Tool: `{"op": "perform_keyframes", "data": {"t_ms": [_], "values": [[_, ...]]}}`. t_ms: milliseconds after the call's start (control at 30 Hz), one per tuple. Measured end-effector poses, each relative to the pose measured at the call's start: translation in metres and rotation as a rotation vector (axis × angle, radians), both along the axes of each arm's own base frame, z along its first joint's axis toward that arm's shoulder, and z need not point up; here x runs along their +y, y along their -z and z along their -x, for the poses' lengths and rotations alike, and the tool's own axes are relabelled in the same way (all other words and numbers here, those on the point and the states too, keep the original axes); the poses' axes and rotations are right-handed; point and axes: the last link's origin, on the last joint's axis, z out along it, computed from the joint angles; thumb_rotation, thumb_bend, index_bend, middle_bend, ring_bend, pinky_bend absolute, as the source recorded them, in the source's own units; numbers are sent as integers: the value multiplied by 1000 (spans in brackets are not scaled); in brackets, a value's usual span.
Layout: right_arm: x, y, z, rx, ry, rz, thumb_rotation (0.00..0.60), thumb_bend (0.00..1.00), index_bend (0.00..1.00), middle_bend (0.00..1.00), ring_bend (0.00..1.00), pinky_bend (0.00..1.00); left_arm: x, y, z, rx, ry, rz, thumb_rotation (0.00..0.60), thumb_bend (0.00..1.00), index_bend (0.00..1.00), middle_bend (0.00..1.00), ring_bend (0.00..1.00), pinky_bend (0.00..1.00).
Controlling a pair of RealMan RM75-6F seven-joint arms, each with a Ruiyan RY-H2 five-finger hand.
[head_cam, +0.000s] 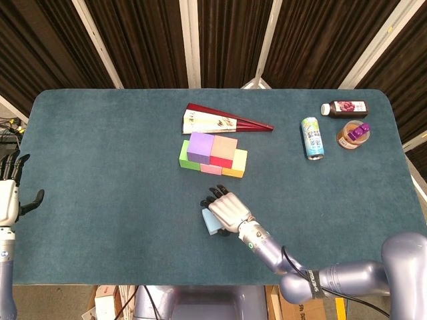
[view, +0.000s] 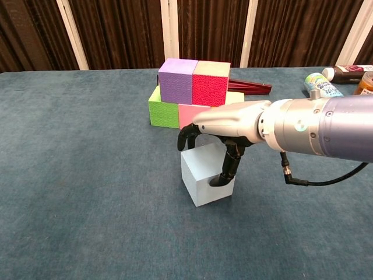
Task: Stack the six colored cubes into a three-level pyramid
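Observation:
A light blue cube [view: 200,178] sits alone on the teal table, in front of the stack. My right hand [view: 228,123] lies over it: the fingers curl down over its far left edge and the thumb presses its right face, so the hand grips it. The head view shows this hand [head_cam: 228,208] covering most of the light blue cube [head_cam: 209,223]. The stack has a green cube [view: 162,111], a pink cube [view: 189,114] and a yellow cube [head_cam: 236,163] below. A purple cube [view: 176,80] and a red cube [view: 210,83] rest on top. My left hand [head_cam: 8,195] hangs open off the table's left edge.
A folded red fan [head_cam: 220,121] lies just behind the stack. At the back right stand a drink can [head_cam: 311,138], a dark bottle on its side [head_cam: 345,107] and a small jar [head_cam: 352,135]. The table's front edge runs beneath the right forearm.

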Motion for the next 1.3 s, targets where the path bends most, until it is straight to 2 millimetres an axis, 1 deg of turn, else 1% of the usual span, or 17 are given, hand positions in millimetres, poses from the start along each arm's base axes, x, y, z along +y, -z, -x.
{"op": "perform_keyframes", "data": {"t_ms": [167,367,433,633,767,867,967,1067,1167,1300], "values": [[-1,-2,1,5,6,5,600,276,273,280,83,0,0,0,0,0,-2,0,600,396,128,9,0,0],[-2,-1,2,-2,9,7,600,279,405,368,170,0,0,2,-1,2,1,4,600,396,134,8,0,0],[-2,-1,2,-6,8,11,600,280,433,385,187,0,0,2,-1,2,0,4,600,396,134,7,0,0],[0,-3,3,-13,8,13,600,280,437,391,193,0,0,2,-1,3,-2,5,600,396,134,6,0,0],[-1,-12,1,-28,11,27,600,280,437,391,194,0,0,2,0,16,-4,13,600,396,133,8,0,0],[-2,-25,0,-32,13,54,600,280,437,391,194,0,-1,3,2,49,-19,23,600,396,129,8,0,0],[-5,-43,2,-28,22,90,600,280,437,391,194,0,-1,4,4,97,-52,33,600,396,117,8,0,0],[-8,-66,5,-21,38,139,600,280,437,391,194,0,-1,4,7,119,-92,47,600,396,111,8,0,0],[-12,-95,9,-21,63,203,600,280,439,391,194,0,1,6,9,117,-120,64,600,396,107,8,0,0],[-17,-144,12,-24,93,318,600,280,444,391,194,0,4,9,12,118,-143,94,600,396,106,6,0,0]]}}
